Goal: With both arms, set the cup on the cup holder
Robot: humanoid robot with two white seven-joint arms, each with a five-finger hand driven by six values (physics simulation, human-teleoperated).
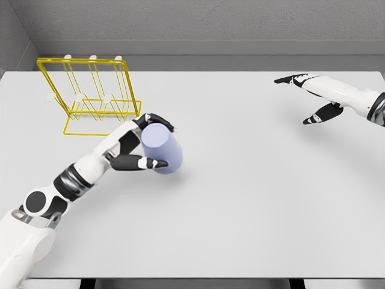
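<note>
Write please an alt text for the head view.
The left hand grips a pale lilac cup on a white table, just in front of a yellow wire cup holder. The right hand is open above the table's far right side, holding nothing.

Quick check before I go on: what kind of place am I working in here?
Probably a bare test bench in a simulator, not a real kitchen: a plain white table, grey walls, and only a yellow wire cup holder and a lilac cup, which the left hand grips.
</note>
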